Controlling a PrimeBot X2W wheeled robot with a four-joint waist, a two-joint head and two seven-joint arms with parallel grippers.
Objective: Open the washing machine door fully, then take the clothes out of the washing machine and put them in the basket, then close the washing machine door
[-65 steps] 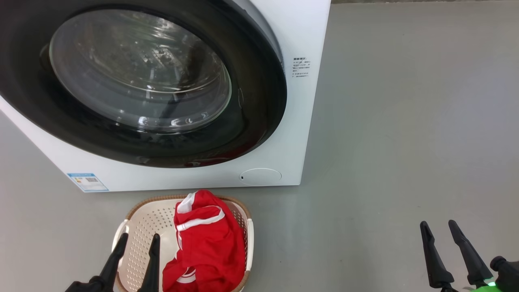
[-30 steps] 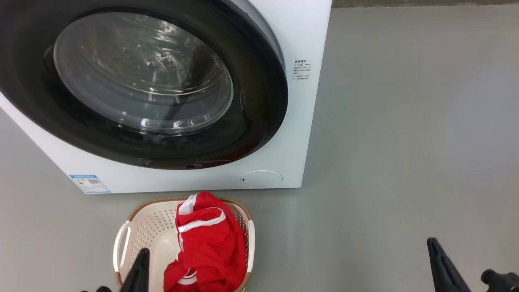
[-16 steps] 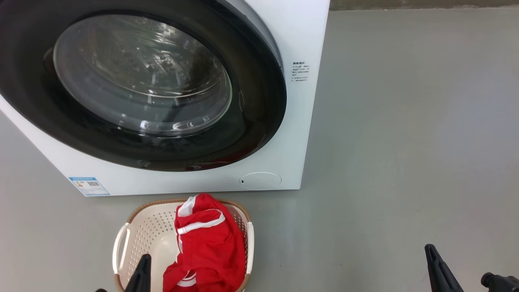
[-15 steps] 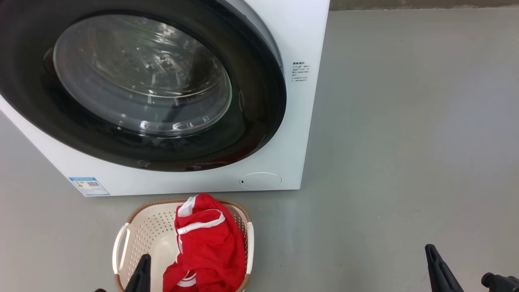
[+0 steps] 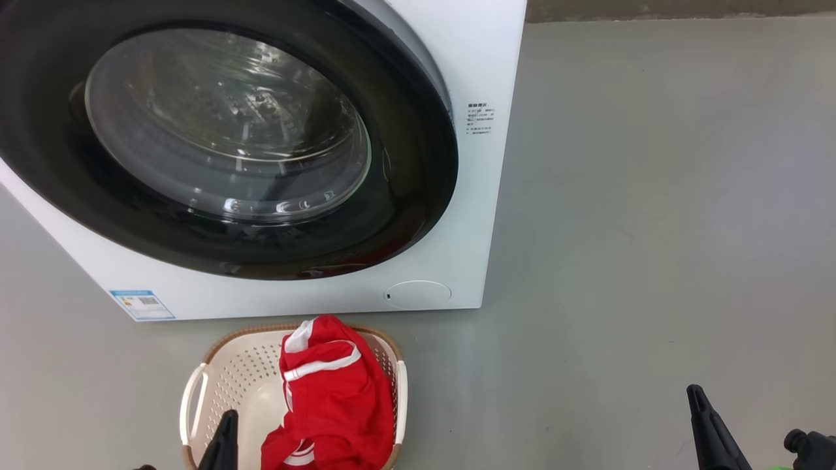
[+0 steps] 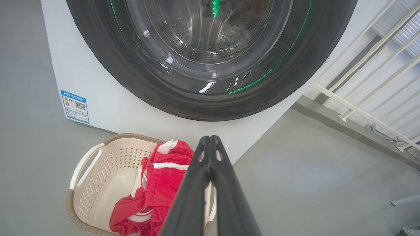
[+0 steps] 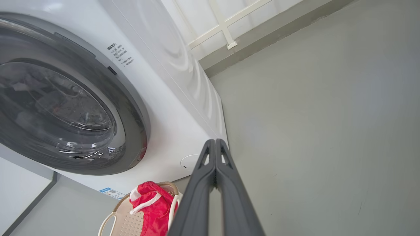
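Note:
The white washing machine (image 5: pixel 470 215) stands on the floor with its round black-rimmed door (image 5: pixel 418 196) closed flat against the front. Through the door glass (image 5: pixel 228 124) I see the steel drum. In front of it sits the cream basket (image 5: pixel 228 378) with the red clothes (image 5: pixel 333 398) piled in its right half. My left gripper (image 5: pixel 226 421) hangs low over the basket's near side, shut and empty; its fingers (image 6: pixel 210 154) press together. My right gripper (image 5: pixel 697 398) is shut and empty above bare floor at the lower right, its fingertips (image 7: pixel 215 146) closed.
Grey floor (image 5: pixel 653 228) spreads wide to the right of the machine. A white railing and low kerb (image 6: pixel 361 108) run behind the machine's right side. A small round flap (image 5: pixel 418 294) sits low on the front, and a blue label (image 5: pixel 140 303) marks its lower left corner.
Both grippers went from open to shut and dropped lower in the head view. The camera shifted slightly; door, basket and clothes stayed put.

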